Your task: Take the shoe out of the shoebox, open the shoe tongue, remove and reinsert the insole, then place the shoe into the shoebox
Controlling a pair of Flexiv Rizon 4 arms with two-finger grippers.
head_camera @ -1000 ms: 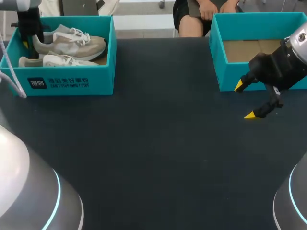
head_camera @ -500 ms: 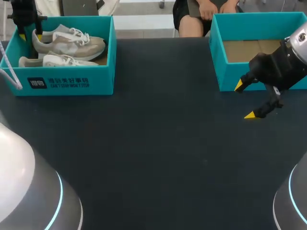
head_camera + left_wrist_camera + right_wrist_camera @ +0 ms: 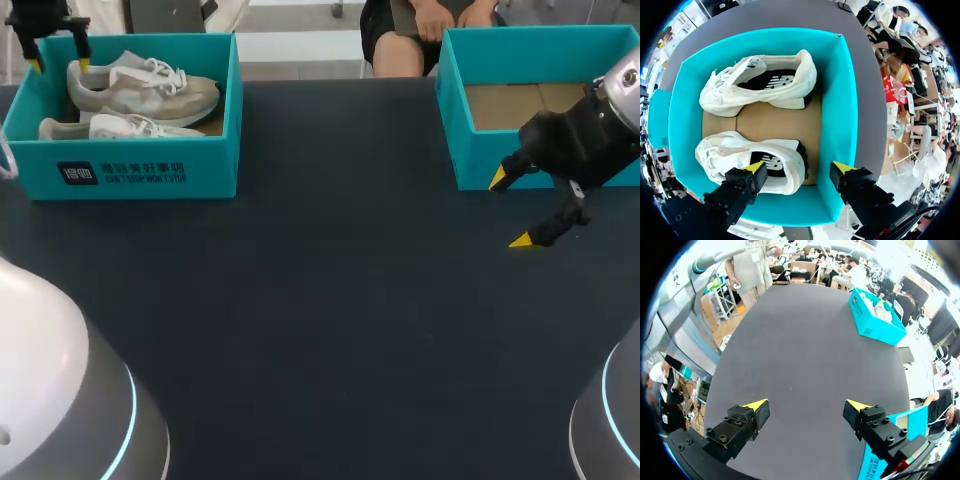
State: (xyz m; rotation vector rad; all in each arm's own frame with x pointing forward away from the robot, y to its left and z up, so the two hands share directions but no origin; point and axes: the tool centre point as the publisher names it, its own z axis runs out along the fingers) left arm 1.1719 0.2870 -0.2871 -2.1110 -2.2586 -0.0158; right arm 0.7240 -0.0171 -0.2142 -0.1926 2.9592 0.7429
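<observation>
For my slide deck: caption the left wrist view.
Open left gripper above a teal shoebox holding two white shoes side by side.

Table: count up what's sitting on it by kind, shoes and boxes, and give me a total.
Shoes: 2
Teal boxes: 2
Total: 4

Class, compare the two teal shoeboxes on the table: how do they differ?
The left teal cardboard shoebox holds a pair of pale sneakers; the right teal cardboard shoebox shows only a bare brown floor. The left shoebox has the left hand above its far corner; the right shoebox has the right hand in front of it. Both are open-topped and rectangular.
</observation>
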